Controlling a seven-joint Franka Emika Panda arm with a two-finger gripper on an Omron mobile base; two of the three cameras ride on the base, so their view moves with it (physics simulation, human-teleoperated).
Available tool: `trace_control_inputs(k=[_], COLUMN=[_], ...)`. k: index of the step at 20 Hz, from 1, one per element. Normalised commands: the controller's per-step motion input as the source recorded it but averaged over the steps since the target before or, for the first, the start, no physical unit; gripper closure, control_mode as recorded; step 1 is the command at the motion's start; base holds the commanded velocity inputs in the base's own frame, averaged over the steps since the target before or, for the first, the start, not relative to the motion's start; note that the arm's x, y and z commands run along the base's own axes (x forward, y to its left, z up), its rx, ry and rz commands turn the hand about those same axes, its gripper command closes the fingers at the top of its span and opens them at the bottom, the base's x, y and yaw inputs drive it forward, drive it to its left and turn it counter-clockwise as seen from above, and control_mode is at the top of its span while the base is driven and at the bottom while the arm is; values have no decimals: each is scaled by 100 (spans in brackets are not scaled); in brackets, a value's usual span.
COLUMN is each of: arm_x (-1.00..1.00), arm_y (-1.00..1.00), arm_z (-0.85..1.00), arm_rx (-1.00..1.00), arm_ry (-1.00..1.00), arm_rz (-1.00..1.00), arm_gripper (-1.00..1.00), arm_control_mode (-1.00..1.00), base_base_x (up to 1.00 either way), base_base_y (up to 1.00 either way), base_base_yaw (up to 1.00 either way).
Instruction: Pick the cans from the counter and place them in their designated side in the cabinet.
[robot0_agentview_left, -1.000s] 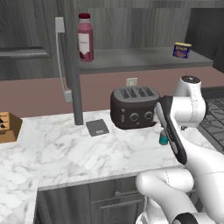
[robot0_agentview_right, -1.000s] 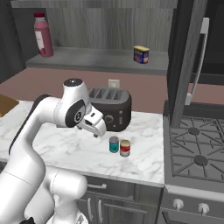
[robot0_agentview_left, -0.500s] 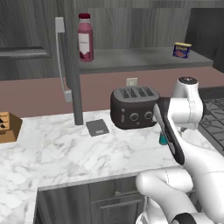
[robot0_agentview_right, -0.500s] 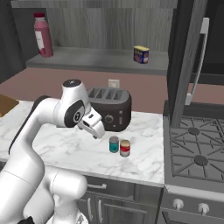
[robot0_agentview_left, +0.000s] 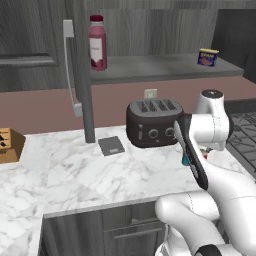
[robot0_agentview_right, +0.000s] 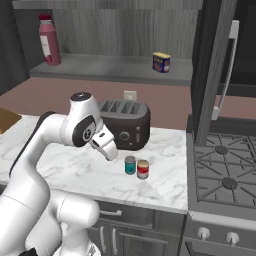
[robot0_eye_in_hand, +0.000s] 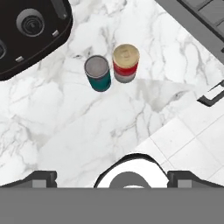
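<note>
Standing side by side on the white marble counter (robot0_agentview_right: 90, 170), just in front of the black toaster (robot0_agentview_right: 127, 125), are the teal can (robot0_agentview_right: 130, 165) and the red can (robot0_agentview_right: 143, 169) with its white band; they look to be touching or nearly so. No writing can be read on either (the labels are too small). The gripper (robot0_eye_in_hand: 111, 177) hangs above the counter with its fingers (robot0_eye_in_hand: 41, 178) spread wide, gripping nothing, the cans well ahead of it. On the cabinet (robot0_agentview_right: 215, 65) shelf stand a dark-red bottle (robot0_agentview_right: 48, 40) at one end and a blue tin (robot0_agentview_right: 161, 62) with illegible print, well apart.
</note>
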Motion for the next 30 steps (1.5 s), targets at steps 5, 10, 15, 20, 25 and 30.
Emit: trace_control_inputs(k=[5,10,15,20,25,30], arm_x=[1,2,4,0,0,0], arm_y=[0,0,0,0,1,1], arm_z=[-3,-1,0,0,0,-10], arm_rx=[0,0,0,0,0,-2], arm_ry=[-4,-4,-4,-5,-7,-6], arm_rz=[-10,-9,-9,-8,-7,-6], arm_gripper=[-100,-100,-100,-100,-100,-100], arm_control_mode=[-100,-100,-100,-100,-100,-100], base_base_x=[0,0,0,0,0,0], base_base_y=[0,0,0,0,0,0], base_base_yaw=[0,0,0,0,0,0])
